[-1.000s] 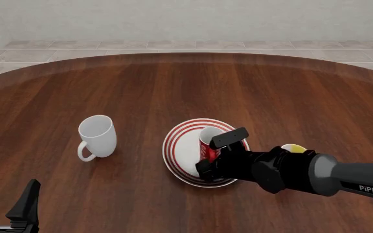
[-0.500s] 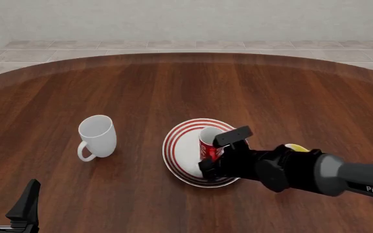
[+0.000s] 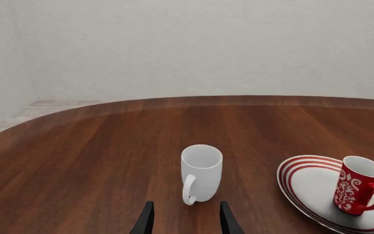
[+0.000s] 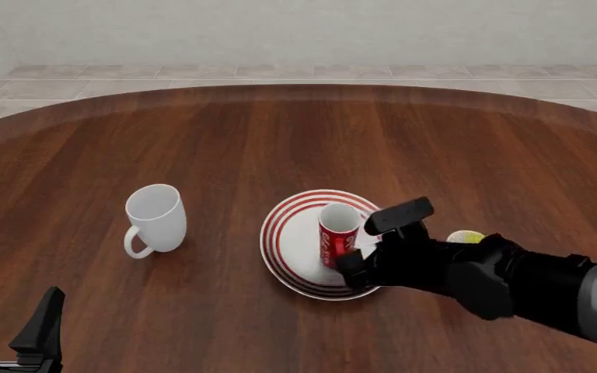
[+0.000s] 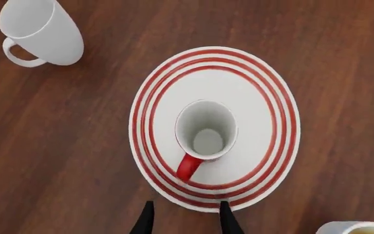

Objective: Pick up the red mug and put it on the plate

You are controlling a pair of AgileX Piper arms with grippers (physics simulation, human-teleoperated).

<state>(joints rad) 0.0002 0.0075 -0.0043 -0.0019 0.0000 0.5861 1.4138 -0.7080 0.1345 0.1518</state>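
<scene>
We note tall red mug with white pattern [image 5: 206, 132] upright on round red-ringed white plate [image 5: 265, 92]; right gripper [image 5: 185, 219] fingers spread, empty; left gripper [image 3: 184, 219] likewise spread.

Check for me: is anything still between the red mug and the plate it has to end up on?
Nothing visible. The red mug stands upright on the plate, inside its red rings. The right gripper is off it, jaws apart near the handle side. The white mug stands apart, to the left of the plate.

No readable text, brand or number anywhere, only a white swirling pattern, not lettering, on the tall red ceramic mug [image 3: 357, 185]
</scene>
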